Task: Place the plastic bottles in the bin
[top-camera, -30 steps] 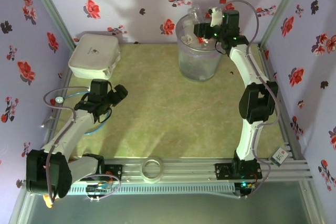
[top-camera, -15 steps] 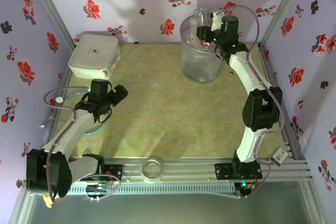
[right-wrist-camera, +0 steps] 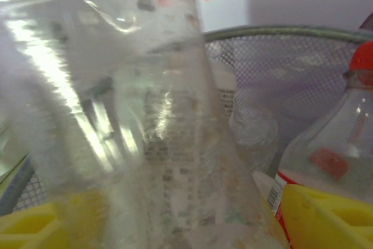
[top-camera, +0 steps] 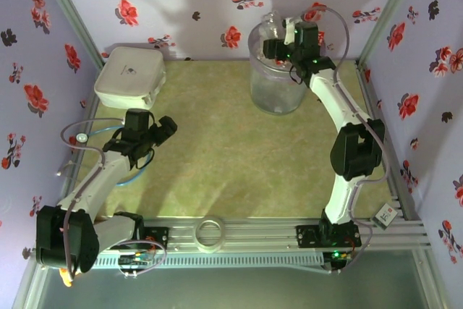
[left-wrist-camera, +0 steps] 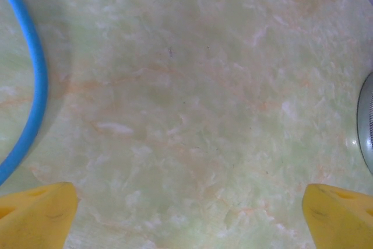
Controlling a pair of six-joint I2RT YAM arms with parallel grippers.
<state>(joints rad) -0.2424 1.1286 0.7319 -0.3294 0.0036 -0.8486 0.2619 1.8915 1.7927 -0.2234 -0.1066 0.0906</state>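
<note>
Right end effector [right-wrist-camera: 180,225] straddles bottle [right-wrist-camera: 145,86], label [right-wrist-camera: 169,161] seemingly unreadable.

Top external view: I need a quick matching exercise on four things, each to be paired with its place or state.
Things:
1. bin
2. white box
3. left gripper
4. white ring

Places or states:
A. far left corner
B. near edge, about the middle
C. far side, right of centre
D. jaws open, nothing between them

Pairs: 1-C, 2-A, 3-D, 4-B
</note>
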